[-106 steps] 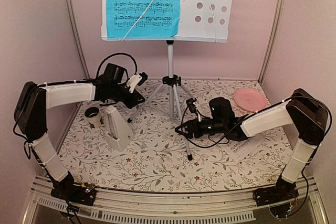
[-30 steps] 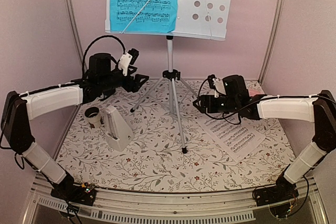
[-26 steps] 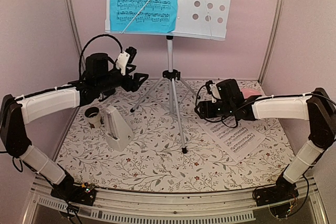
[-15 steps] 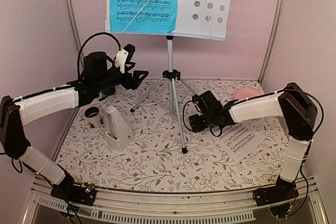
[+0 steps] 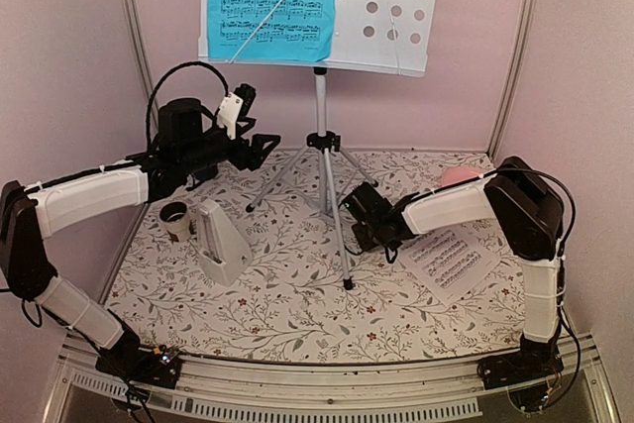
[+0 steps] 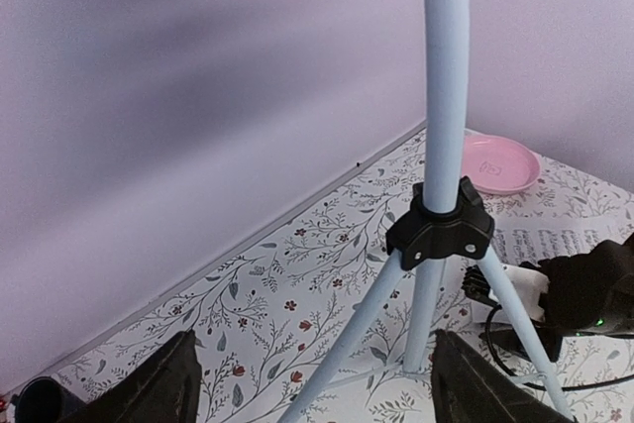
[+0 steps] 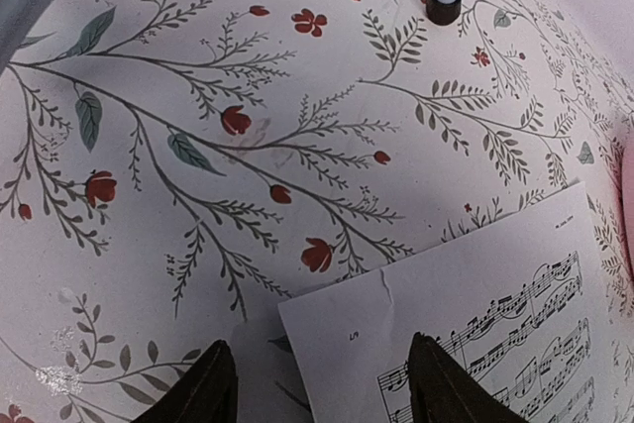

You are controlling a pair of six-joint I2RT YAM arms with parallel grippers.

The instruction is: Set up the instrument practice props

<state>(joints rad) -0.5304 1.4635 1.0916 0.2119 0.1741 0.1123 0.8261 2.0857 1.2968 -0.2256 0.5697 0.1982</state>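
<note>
The pale perforated music stand [image 5: 388, 9] stands at the back on its silver tripod [image 5: 321, 106], and the bright blue music sheet [image 5: 269, 2] rests on its left half. The white music sheet [image 5: 454, 260] lies flat on the cloth at the right. My right gripper [image 5: 381, 240] is down at the sheet's left corner. In the right wrist view it [image 7: 322, 388] is open, and the sheet's corner [image 7: 466, 329] lies between the fingers. My left gripper [image 5: 262, 147] hovers open by the tripod, which stands beyond its fingers. The white metronome [image 5: 220, 240] stands at the left.
A dark cup [image 5: 175, 217] sits just left of the metronome. A pink plate [image 5: 458, 177] lies at the back right, behind the right forearm. The tripod's front foot [image 5: 348, 284] and its back foot [image 7: 442, 7] stand near the right gripper. Pink walls close in three sides.
The right arm has swung left and down from above the white sheet to its left corner, and its jaws have narrowed. The left arm has hardly moved.
</note>
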